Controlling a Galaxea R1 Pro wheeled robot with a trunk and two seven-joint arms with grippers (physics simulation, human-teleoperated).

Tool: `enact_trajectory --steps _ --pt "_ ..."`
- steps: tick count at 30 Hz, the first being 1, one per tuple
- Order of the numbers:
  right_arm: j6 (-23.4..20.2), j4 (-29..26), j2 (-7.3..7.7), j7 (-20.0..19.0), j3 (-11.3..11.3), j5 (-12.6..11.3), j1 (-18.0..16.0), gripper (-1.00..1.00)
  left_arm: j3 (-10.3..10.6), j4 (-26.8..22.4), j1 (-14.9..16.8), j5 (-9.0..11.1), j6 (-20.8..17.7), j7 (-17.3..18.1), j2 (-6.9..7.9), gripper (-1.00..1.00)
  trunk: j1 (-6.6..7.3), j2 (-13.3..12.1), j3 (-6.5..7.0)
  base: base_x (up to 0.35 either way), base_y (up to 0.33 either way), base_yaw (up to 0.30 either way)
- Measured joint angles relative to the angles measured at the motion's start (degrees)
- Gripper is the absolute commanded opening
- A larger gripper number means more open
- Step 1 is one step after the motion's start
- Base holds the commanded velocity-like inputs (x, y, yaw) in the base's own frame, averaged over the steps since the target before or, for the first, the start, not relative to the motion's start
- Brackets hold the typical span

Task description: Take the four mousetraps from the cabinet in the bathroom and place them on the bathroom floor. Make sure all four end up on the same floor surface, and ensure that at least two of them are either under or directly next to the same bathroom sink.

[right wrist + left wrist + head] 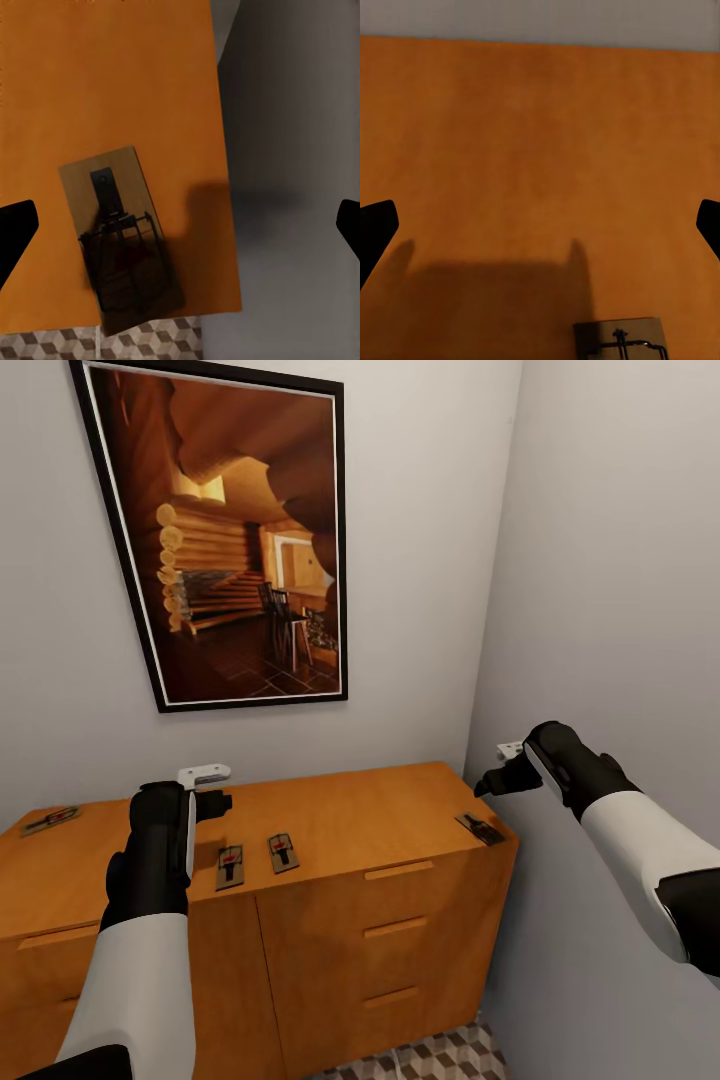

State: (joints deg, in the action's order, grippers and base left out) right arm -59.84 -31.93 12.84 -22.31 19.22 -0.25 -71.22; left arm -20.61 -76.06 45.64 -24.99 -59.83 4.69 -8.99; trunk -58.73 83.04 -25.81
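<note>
Hovering with fingers spread wide over the mousetrap (124, 236) at the cabinet's (330, 830) front right corner, the right claw (492, 780) should descend squarely and pinch its long sides.

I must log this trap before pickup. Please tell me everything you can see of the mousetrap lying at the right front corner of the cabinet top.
The mousetrap is a small flat rectangular board that looks like pale brown wood, carrying a dark wire frame and a dark plate at one end. It lies flat on the cabinet, at its right front corner, turned askew, one end reaching the front edge. Nothing else touches it. The right gripper hangs above it, open.
</note>
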Motion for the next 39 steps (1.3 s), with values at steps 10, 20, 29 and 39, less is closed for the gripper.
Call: enact_trajectory --steps 10,20,29,39 --pt "0.0 -0.2 0.00 -0.1 -0.1 -0.1 0.0 1.00 0.0 0.0 0.0 0.0 0.0 0.0 0.00 1.00 0.00 0.0 0.00 0.000 0.000 0.000" --pt "0.0 -0.1 -0.18 -0.2 -0.2 -0.3 0.0 1.00 0.0 0.0 0.0 0.0 0.0 0.0 0.01 1.00 0.00 0.0 0.00 0.000 0.000 0.000" --pt "0.0 0.1 -1.65 -0.3 -0.2 -0.5 0.0 1.00 0.0 0.0 0.0 0.0 0.0 0.0 0.01 1.00 0.00 0.0 0.00 0.000 0.000 0.000" --pt "0.0 0.6 -2.35 -2.0 -0.2 -0.5 0.0 1.00 0.0 0.0 0.0 -0.1 0.0 0.0 0.00 1.00 0.00 0.0 0.00 0.000 0.000 0.000"
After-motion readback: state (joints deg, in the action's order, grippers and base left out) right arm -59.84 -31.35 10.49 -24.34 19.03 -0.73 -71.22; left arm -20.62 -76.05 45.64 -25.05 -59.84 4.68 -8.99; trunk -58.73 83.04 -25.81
